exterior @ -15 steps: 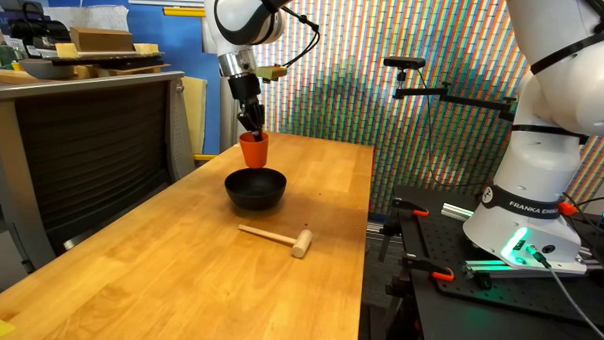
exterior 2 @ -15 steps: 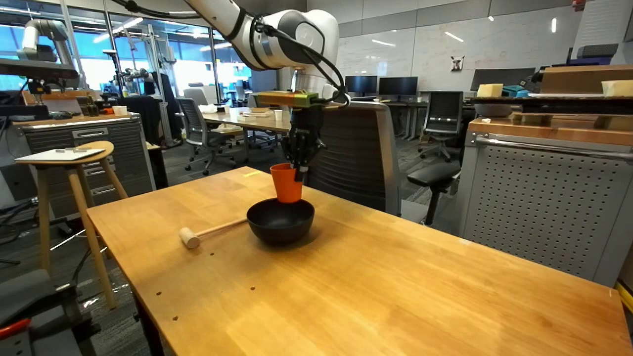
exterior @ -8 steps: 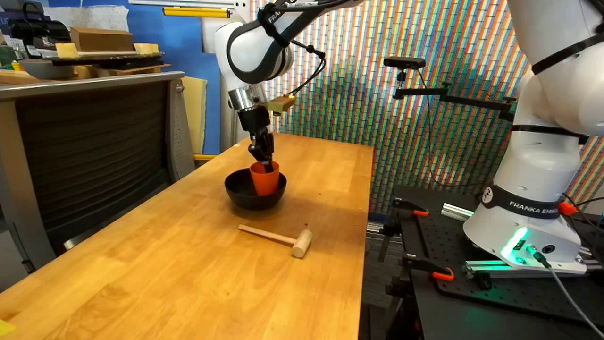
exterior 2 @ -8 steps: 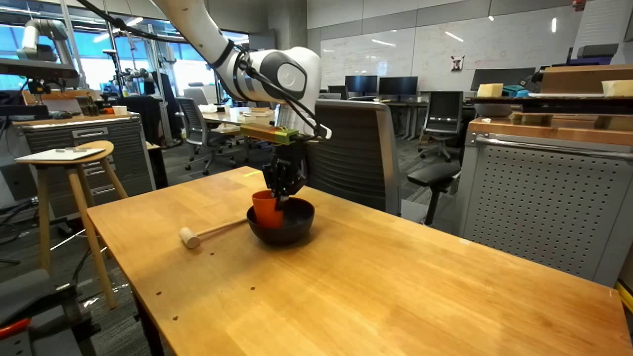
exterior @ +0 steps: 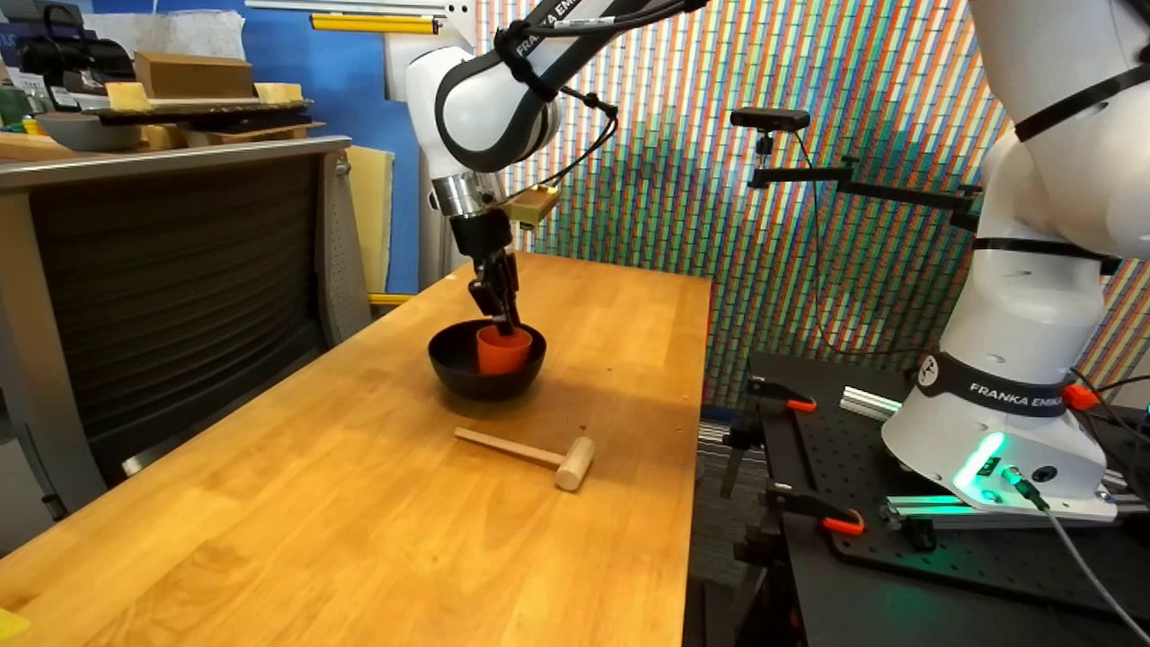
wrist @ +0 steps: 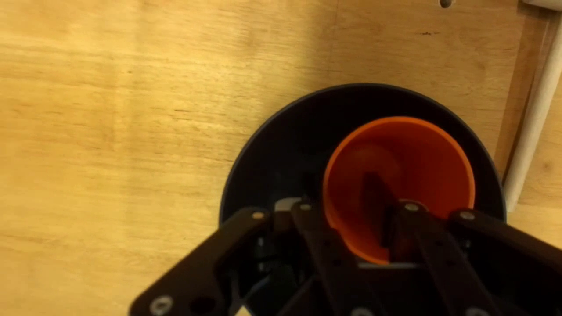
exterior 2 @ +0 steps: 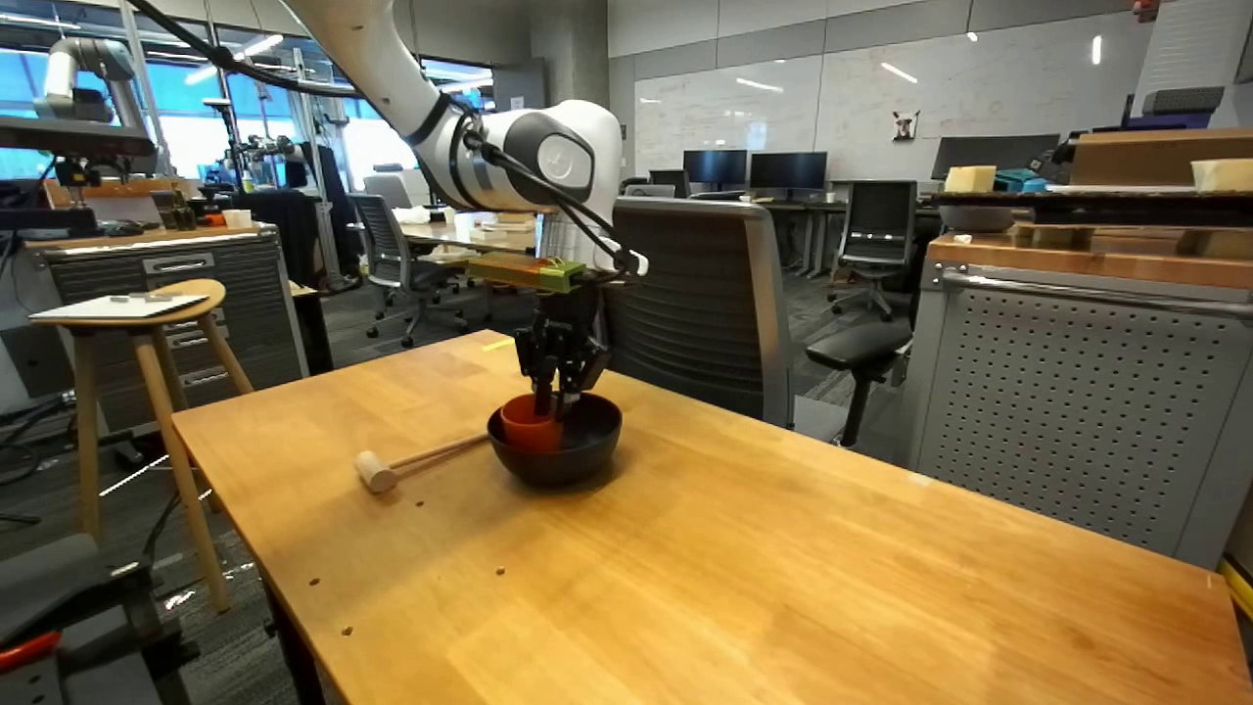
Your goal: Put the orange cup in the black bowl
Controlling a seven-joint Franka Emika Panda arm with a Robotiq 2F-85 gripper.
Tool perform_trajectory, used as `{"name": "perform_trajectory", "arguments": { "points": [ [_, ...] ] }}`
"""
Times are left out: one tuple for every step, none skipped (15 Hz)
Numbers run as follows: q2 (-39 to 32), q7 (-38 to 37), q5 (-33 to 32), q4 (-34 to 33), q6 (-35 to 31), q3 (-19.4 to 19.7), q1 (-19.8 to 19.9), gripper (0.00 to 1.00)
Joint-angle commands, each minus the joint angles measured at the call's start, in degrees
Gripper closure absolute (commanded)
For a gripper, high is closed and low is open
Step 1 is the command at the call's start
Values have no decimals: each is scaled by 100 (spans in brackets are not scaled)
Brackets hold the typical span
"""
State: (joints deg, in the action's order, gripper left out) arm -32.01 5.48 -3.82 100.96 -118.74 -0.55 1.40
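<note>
The jaws of the gripper [exterior 2: 554,403] are parted by a modest gap, and they are pointed down into a black bowl [exterior: 485,386] on a wooden table [exterior: 359,503]. One finger is placed inside the mouth of an orange cup [exterior: 503,352]; the other is placed outside it, over the bowl's dark interior, so that part of the cup's rim is framed between the two. No squeeze on the cup can be seen, though whether it is touched by either finger cannot be told. The cup is held within the bowl, roughly upright with its mouth facing up, and its rim is raised a little above the bowl's rim in both exterior views. In the wrist view it is set off-centre, toward a wooden mallet [exterior: 526,451], and a dark finger is seen against its orange inner wall. The mallet is laid flat on the table, with the end of its handle just beside the bowl, apart from it. In the background a grey bowl [exterior: 88,133] is tucked under a dark board [exterior 2: 1106,209] on a metal cabinet [exterior 2: 1087,411]; its inside is hidden.
</note>
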Motion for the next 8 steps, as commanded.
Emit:
{"name": "perform_trajectory", "arguments": {
  "points": [
    [1200,-90,-378,986,-320,227,-31,34],
    [1516,-166,-522,1233,-476,289,-43,26],
    [1800,-189,-662,1426,-557,336,-47,19],
    [2117,-190,-805,1663,-709,362,-47,11],
    [2436,-166,-969,1897,-858,378,-47,4],
    [2767,-132,-1151,2156,-1031,376,-48,0],
    [3086,-169,-1350,2408,-1194,370,-57,0],
    [3410,-123,-1493,2687,-1373,331,-51,0]
  ]
}}
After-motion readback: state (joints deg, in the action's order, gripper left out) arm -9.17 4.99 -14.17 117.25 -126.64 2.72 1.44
